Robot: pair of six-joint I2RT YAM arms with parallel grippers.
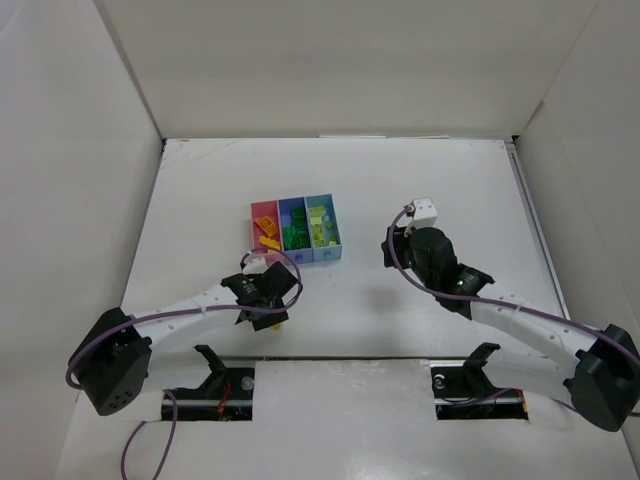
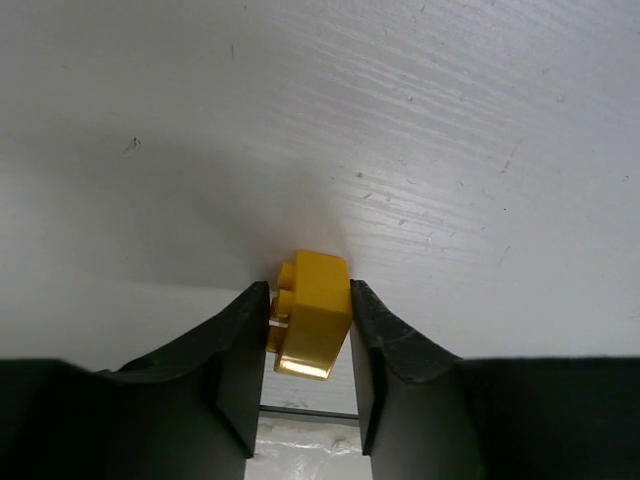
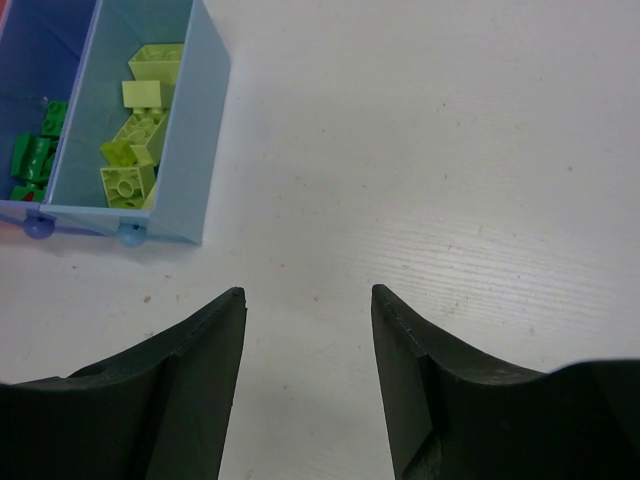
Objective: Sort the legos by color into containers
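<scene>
Lego pinched in left gripper; right gripper part open, holding nothing.
The orange-yellow brick sits low centre in the left wrist view, just above the white table. The containers stand mid-frame in the top view. Lime legos lie in the light blue bin and dark green legos in the periwinkle bin.

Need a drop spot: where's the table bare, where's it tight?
Bare: table left of the bins, the strip between them and the back wall, and the stretch from the light blue bin to the right gripper. Tight: in front of the bins, where the left gripper holds a yellow brick.
</scene>
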